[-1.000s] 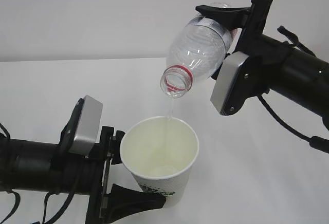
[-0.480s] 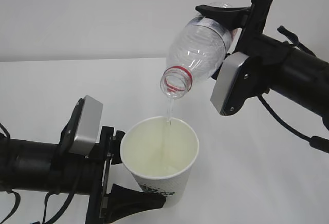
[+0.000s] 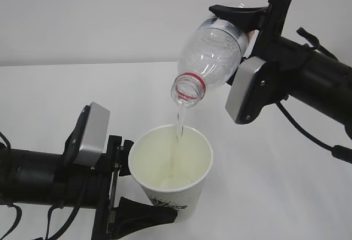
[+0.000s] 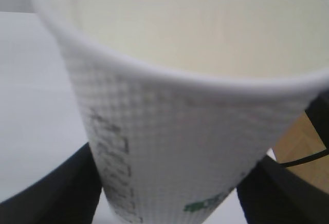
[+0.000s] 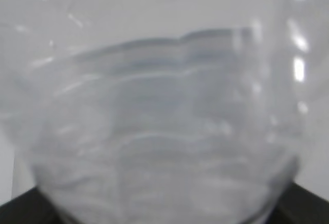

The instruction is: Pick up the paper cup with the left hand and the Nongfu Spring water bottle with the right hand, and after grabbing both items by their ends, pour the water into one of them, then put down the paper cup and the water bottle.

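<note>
The right gripper (image 3: 246,22) clamps the tilted Nongfu Spring water bottle (image 3: 212,53) by its base, mouth down so water (image 3: 178,127) streams into the paper cup (image 3: 171,169) below, gripped upright near its bottom by the left gripper (image 3: 131,196).

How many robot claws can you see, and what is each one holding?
2. The left black two-finger gripper, low on the left, holds the white paper cup. The right black gripper, top right, holds the tipped clear plastic bottle above the cup.
</note>
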### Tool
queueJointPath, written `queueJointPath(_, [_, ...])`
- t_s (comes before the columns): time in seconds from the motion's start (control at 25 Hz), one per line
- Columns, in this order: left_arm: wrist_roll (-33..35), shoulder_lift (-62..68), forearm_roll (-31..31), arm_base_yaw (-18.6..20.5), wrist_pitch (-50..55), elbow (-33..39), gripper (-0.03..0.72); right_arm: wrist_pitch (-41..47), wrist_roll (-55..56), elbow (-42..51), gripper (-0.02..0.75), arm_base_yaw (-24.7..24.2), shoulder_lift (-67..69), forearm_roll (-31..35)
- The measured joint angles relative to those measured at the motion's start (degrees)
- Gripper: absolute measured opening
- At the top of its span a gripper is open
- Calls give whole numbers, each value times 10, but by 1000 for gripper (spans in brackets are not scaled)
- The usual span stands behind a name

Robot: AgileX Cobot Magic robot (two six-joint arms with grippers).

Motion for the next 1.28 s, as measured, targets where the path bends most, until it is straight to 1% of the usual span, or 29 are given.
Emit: queueJointPath(1.28, [0,0,0,0,2,0,555,-1,0,0,494,0,0,2])
